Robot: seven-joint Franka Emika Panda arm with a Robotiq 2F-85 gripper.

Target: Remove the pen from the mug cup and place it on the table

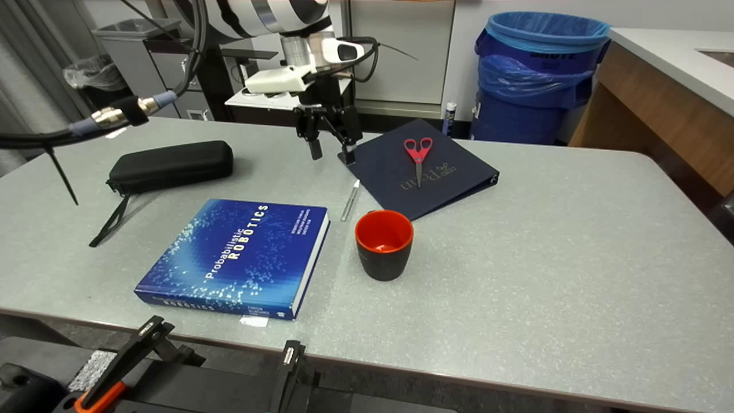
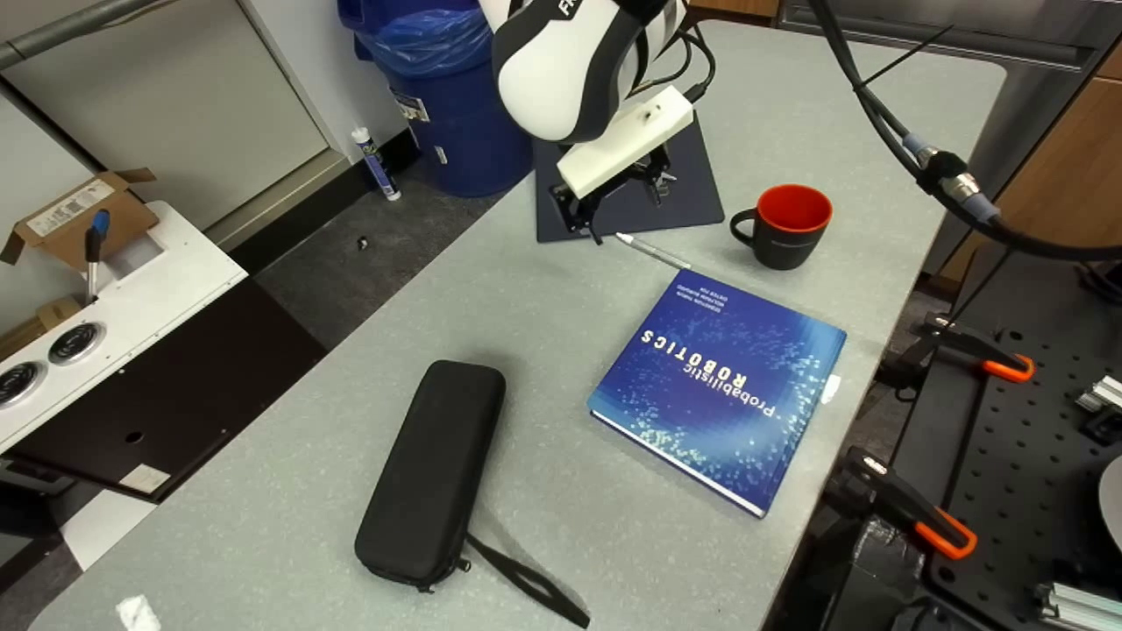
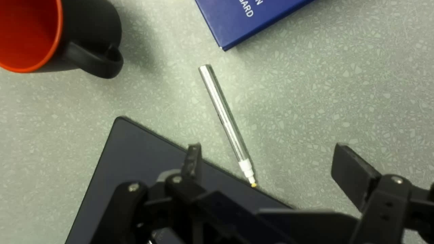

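The whitish pen lies flat on the grey table, between the blue book and the dark folder. It also shows in an exterior view and in the wrist view, with a white collar and yellow tip. The mug cup, black outside and red inside, stands upright beside the pen; no object shows inside it. It also shows in an exterior view and in the wrist view. My gripper is open and empty above the table near the pen's tip end; its fingers are wide apart.
A navy folder carries red-handled scissors. A thick blue book lies close to the pen and mug. A black case with a strap lies farther off. Clamps sit by the table's edge. A cable hangs overhead.
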